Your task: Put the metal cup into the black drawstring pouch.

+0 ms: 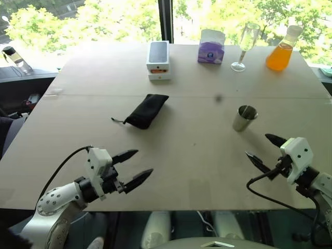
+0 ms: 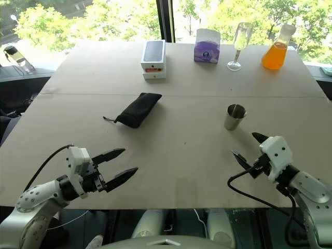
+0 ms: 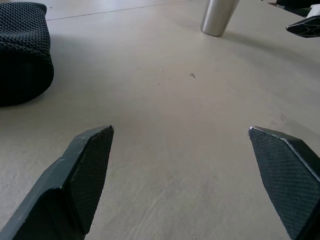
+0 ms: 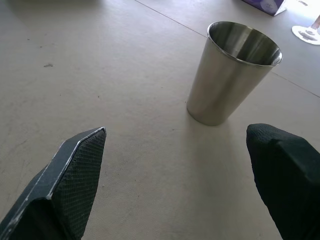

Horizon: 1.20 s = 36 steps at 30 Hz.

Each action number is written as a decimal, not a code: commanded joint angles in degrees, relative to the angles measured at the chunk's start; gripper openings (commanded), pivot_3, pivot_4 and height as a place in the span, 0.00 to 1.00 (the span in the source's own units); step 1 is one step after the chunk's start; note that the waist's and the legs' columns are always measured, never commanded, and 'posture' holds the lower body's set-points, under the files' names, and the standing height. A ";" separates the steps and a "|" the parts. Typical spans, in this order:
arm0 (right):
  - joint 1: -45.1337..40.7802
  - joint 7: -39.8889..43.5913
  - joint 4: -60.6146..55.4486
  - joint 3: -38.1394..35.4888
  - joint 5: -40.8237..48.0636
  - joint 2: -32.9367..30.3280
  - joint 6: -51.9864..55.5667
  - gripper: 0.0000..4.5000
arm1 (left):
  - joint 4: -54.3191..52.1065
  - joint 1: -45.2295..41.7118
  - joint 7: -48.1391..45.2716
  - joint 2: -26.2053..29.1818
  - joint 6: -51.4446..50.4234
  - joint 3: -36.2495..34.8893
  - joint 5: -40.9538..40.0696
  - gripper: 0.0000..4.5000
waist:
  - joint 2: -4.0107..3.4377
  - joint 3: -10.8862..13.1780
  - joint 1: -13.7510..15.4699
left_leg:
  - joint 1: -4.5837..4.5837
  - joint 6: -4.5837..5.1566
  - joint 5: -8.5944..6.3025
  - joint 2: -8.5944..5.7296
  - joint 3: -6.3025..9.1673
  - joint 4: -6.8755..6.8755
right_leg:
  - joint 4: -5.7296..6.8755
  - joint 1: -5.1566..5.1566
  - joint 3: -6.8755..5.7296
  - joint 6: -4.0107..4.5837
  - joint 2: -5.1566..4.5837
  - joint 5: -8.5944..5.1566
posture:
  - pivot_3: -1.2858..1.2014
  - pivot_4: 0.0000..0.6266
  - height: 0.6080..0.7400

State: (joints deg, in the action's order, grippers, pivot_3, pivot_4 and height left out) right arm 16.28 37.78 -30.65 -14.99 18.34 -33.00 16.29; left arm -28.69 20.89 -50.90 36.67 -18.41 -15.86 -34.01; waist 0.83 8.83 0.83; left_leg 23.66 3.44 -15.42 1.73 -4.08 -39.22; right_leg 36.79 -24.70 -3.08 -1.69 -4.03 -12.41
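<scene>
2 grippers, left (image 1: 133,166) and right (image 1: 263,151), I hold spread wide and empty near the table's (image 1: 197,155) front edge, since the cup (image 1: 244,118) stands upright ahead of the right, pouch (image 1: 147,110) flat mid-table.

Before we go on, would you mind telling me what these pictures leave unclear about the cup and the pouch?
- Black drawstring pouch: whether its mouth is open cannot be told in the head views, too small; the left wrist view cuts it off at the edge.
- Metal cup: its inside bottom is hidden by its own wall in the right wrist view; the left wrist view cuts off its rim.
- White box: its print is too small to read.
</scene>
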 commanded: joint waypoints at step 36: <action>-11.84 10.79 -7.66 12.78 12.37 4.52 -11.67 1.00 | 46.56 -35.21 13.18 12.65 50.38 2.89 39.03 1.00 | 0.08 -0.02 0.01 | 0.01 0.02 0.00 0.05 -0.12 -0.02 | 0.01 0.02 -0.06 -0.03 0.07 0.26 | 0.52 0.24 0.98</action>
State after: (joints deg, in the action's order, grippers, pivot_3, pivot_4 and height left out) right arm 4.44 49.30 -37.37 -1.99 30.79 -28.80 6.01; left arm 16.66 -13.58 -39.80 48.25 27.30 -13.64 2.34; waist 0.91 8.80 0.84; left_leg 23.67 3.46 -15.43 1.78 -4.20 -39.24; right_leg 36.79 -24.67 -3.14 -1.74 -3.96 -12.14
